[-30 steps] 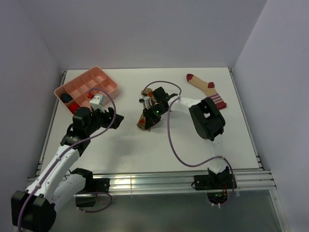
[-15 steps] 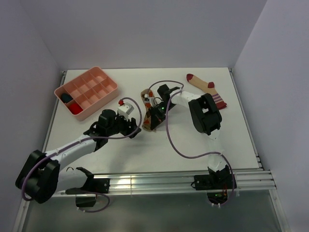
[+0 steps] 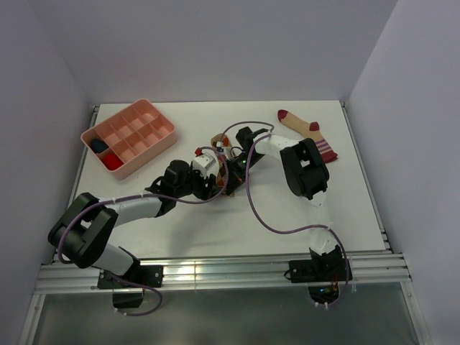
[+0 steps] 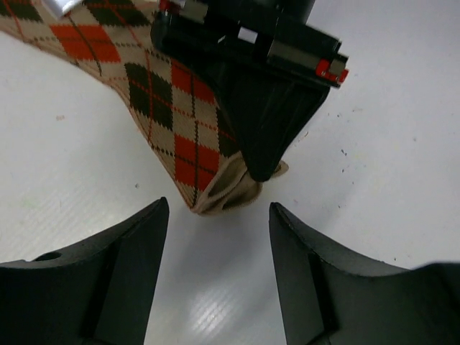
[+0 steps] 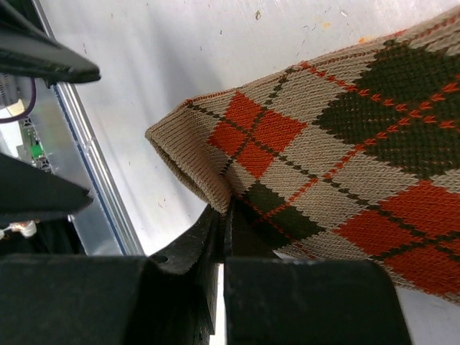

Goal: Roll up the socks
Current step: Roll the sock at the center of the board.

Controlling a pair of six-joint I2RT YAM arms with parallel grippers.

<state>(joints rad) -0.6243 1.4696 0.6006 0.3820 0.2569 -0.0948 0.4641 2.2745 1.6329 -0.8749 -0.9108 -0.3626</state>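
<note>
The argyle sock (image 4: 162, 100) lies at the table's middle, mostly covered by both grippers in the top view (image 3: 217, 142). My right gripper (image 5: 224, 215) is shut on the sock's tan cuff end (image 5: 194, 169) and shows as a black wedge in the left wrist view (image 4: 266, 115). My left gripper (image 4: 215, 223) is open and empty, its fingers (image 4: 136, 248) just short of that cuff end, one on each side. In the top view it sits at the sock's near end (image 3: 215, 184). The tan sock with the red toe and striped cuff (image 3: 305, 131) lies flat at the back right, untouched.
A pink compartment tray (image 3: 147, 118) stands at the back left, holding a dark bundle (image 3: 97, 146) and a red bundle (image 3: 111, 159). The right arm's cable (image 3: 255, 215) loops over the table's front middle. The left gripper's fingers (image 5: 43, 61) show at the right wrist view's left edge.
My left arm has swung from beside the tray to the right, bringing its open gripper up to the argyle sock's cuff end. The right gripper stays shut on the sock.
</note>
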